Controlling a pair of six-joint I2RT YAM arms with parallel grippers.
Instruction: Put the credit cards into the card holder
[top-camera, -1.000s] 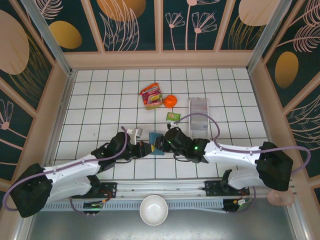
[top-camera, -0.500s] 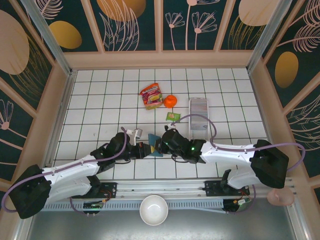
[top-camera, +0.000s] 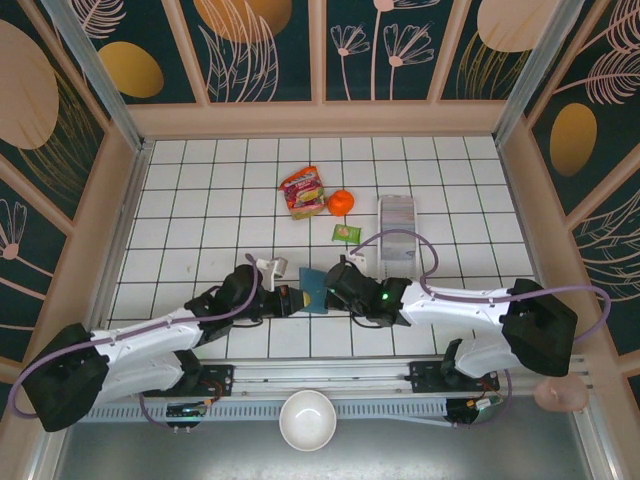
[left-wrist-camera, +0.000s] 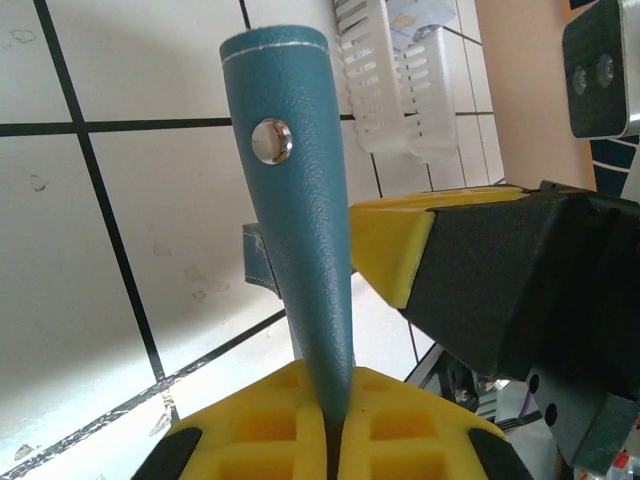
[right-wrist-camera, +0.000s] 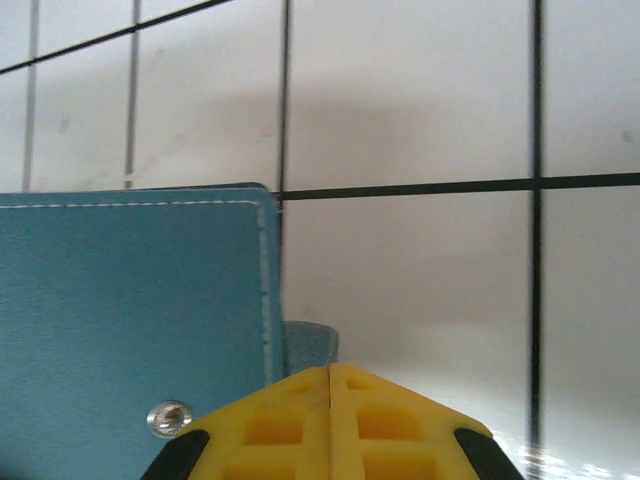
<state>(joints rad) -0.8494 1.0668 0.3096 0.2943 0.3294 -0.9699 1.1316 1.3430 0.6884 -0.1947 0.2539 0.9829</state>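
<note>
While in left claw (left-wrist-camera: 336, 425), card holder (left-wrist-camera: 300, 230)

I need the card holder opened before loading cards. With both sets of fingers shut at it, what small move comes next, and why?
Probably ease the right fingers away from the left fingers: the left pinch one leaf of the card holder, and the right are shut at a second teal edge.

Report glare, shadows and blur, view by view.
Left wrist: the round metal snap on the dark teal folding card holder glints brightly, and the tiles behind are sharp. Right wrist: a soft grey shadow lies across the white tiles above the holder. Top external: evenly lit and sharp.
</note>
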